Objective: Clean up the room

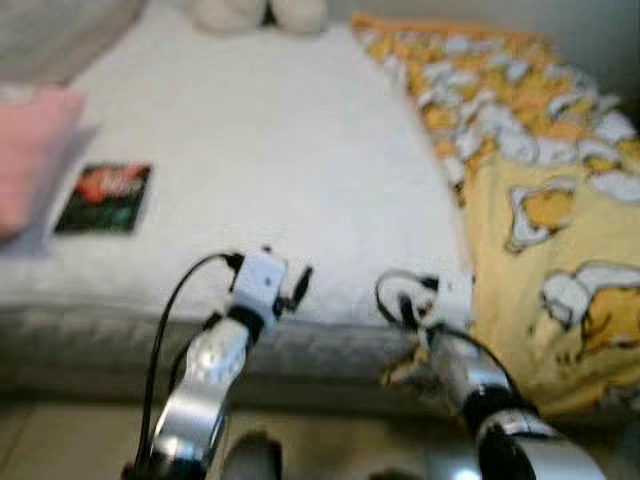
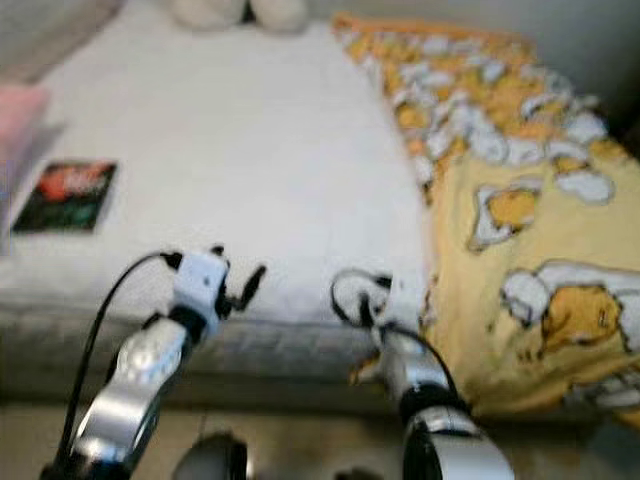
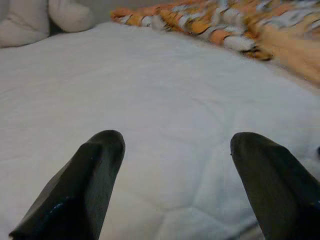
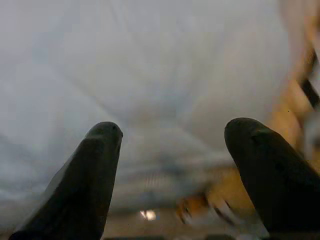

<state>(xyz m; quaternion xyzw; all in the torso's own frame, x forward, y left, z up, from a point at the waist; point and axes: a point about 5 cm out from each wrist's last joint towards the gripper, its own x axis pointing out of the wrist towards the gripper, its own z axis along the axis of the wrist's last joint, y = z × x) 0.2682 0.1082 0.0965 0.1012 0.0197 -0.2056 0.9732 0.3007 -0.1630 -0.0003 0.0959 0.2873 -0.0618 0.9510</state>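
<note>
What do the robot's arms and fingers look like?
Both arms are shiny silver tubes with black joints. The left arm has a white box at its wrist and a black cable looping beside it. The right arm has a black cable curled at its wrist. Each gripper's fingers are long, black, and rounded at the tips.

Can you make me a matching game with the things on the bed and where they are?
Things:
1. yellow blanket
2. dark packet
3. pink pillow
4. white plush toy

Places:
A. far end of the bed
B. flat on the white mattress, beside the pillow
C. robot's right side, hanging over the bed edge
D. robot's far left edge of the bed

Pairs: 1-C, 2-B, 3-D, 4-A
</note>
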